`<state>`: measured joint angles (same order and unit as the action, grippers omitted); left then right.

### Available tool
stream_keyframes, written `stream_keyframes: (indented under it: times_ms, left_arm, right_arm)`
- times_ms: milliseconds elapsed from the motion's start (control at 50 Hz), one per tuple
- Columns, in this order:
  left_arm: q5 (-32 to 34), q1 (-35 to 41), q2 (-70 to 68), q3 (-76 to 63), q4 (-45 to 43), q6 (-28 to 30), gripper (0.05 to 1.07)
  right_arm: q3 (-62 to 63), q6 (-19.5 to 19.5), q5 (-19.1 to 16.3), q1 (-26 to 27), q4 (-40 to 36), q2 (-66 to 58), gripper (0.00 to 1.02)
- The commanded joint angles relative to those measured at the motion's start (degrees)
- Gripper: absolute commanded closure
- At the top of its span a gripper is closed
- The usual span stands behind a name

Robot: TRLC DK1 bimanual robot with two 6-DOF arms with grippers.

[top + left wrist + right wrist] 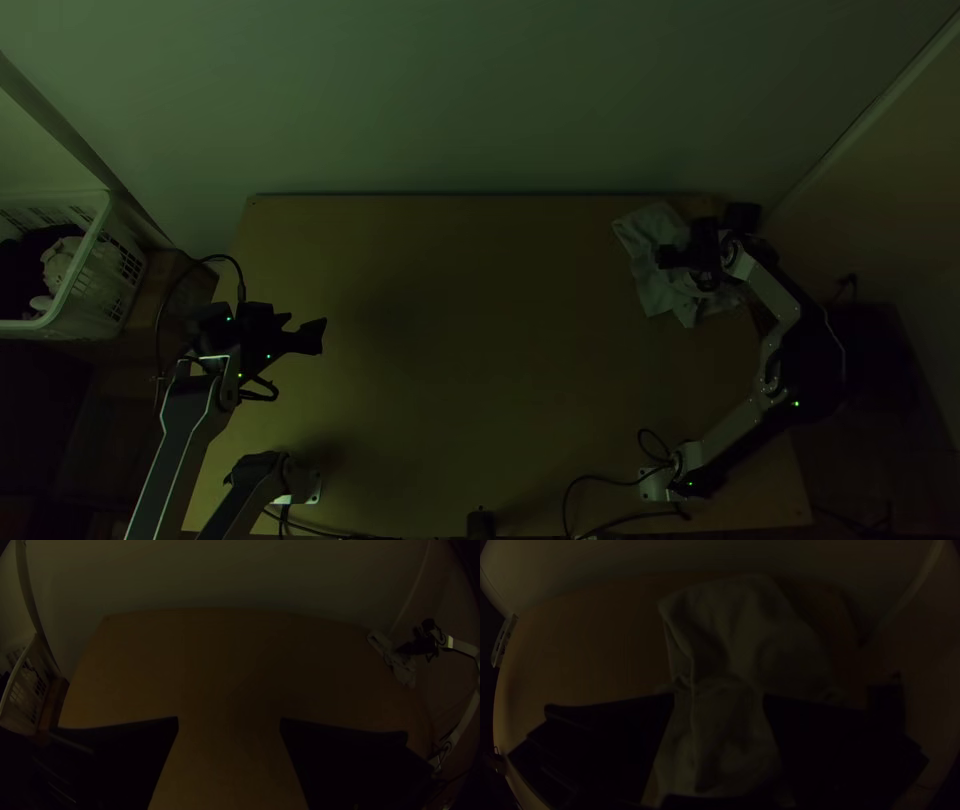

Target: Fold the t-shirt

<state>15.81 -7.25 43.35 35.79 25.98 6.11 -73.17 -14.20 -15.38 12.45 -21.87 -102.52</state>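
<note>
The black, flat-fingered L gripper [310, 336] is at ctr-left of the top view, over the light wooden table [480, 400]. In the L wrist view, the L gripper [229, 718] has its fingers wide apart w/ tabletop seen btwn them. The black, flat-fingered R gripper [664, 257] is at upper right of the top view, above the t-shirt. In the R wrist view, the R gripper [719, 694] has fingers well apart too, w/ cloth seen btwn; can't tell if either finger touches it.

The pale grey cloth t-shirt [652, 285] lies bunched & wrinkled nr the table's far right corner, upper right of the top view, partly under the R gripper. Its long axis runs approx. upper left to lower right there, w/ a pointed corner toward the frame's bottom. Can't tell which end is the neck.
</note>
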Motion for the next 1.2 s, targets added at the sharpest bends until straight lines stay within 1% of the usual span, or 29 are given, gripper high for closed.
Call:
stream_keyframes:
  times_ms: [0, 80, 140, 180, 240, 300, 340, 400, 440, 480, 500, 540, 600, 680, 720, 780, 860, 900, 940, 1020, 1120, 1180]
  left_arm:
    - [0.4, 0.3, -3.5, -3.5, -1.5, 1.4, 0.1]
    - [0.4, 0.4, -6.9, -6.0, -4.3, 1.0, 0.1]
    - [0.4, 0.4, -9.3, -8.0, -6.3, 0.9, 0.1]
    - [0.4, 0.4, -10.7, -9.5, -7.5, 1.0, 0.1]
    - [0.4, 0.2, -13.5, -11.5, -8.6, 0.9, 0.1]
    - [0.4, 0.2, -18.0, -14.0, -9.3, 0.7, 0.1]
    - [0.4, 0.2, -22.3, -16.2, -10.5, -0.7, 0.1]
    - [0.4, 0.4, -31.1, -19.5, -12.2, -1.7, 0.1]
    - [0.3, 0.4, -38.6, -21.9, -12.9, -1.7, 0.1]
    - [-0.1, 0.0, -44.0, -24.4, -13.3, -1.6, 0.1]
    - [-0.1, 0.0, -43.9, -24.4, -13.4, -1.7, 0.1]
    - [-0.3, -0.6, -41.7, -23.1, -10.3, -1.8, 0.1]
    - [-0.3, -2.2, -43.5, -24.5, -10.8, -1.9, 0.1]
    - [-0.2, -4.9, -43.7, -24.8, -12.3, -2.2, 0.1]
    - [-0.2, -5.0, -43.7, -25.2, -12.8, -2.3, 0.1]
    - [0.0, -4.8, -43.7, -26.1, -14.0, -2.8, 0.1]
    - [0.2, -4.4, -43.6, -27.6, -16.7, -4.3, 0.1]
    - [0.2, -4.2, -43.7, -29.0, -18.8, -3.9, 0.1]
    - [0.2, -4.2, -43.7, -30.0, -20.4, -3.7, 0.1]
    - [0.1, -4.4, -43.7, -31.3, -21.9, -3.3, 0.1]
    - [0.2, -4.5, -43.7, -33.2, -22.2, -1.0, 0.1]
    - [0.2, -4.2, -43.5, -33.4, -21.8, -0.6, 0.1]
  right_arm:
    - [4.7, 2.4, 0.4, -0.4, 0.8, 11.3, 0.03]
    - [10.5, 4.0, 0.5, -1.1, 4.1, 20.6, 0.03]
    - [16.2, 4.7, 0.5, -1.6, 9.0, 27.5, 0.03]
    - [20.4, 5.8, 0.8, -2.1, 12.3, 32.0, 0.03]
    - [26.2, 6.5, 2.5, -3.0, 15.5, 38.1, 0.03]
    - [31.9, 6.6, 4.9, -4.1, 18.3, 43.9, 0.03]
    - [35.9, 6.6, 6.6, -4.9, 21.2, 47.9, 0.03]
    - [42.1, 7.0, 9.0, -5.9, 26.5, 54.4, 0.04]
    - [45.3, 7.0, 10.3, -6.6, 28.4, 57.8, 0.04]
    - [47.9, 7.2, 10.5, -7.1, 29.4, 60.4, 0.04]
    - [49.1, 7.3, 10.7, -7.3, 29.8, 61.6, 0.04]
    - [51.9, 7.4, 10.9, -7.3, 31.4, 64.0, 0.04]
    - [56.6, 7.3, 11.9, -7.4, 35.5, 68.9, 0.04]
    - [62.4, 7.1, 15.0, -8.6, 39.2, 77.6, 0.04]
    - [65.1, 7.1, 15.5, -9.3, 39.4, 83.0, 0.05]
    - [67.8, 6.7, 18.5, -10.8, 38.4, 90.1, 0.07]
    - [70.1, 6.6, 20.4, -12.6, 30.3, 102.6, 0.07]
    - [70.8, 6.7, 20.8, -13.5, 29.4, 103.1, 0.06]
    - [70.3, 7.3, 21.4, -14.0, 26.7, 103.0, 0.06]
    - [70.4, 7.3, 21.6, -13.6, 28.0, 103.0, 0.06]
    - [72.0, 6.8, 21.6, -17.4, 28.6, 103.0, 0.05]
    - [72.4, 6.2, 21.8, -19.3, 28.6, 103.0, 0.05]
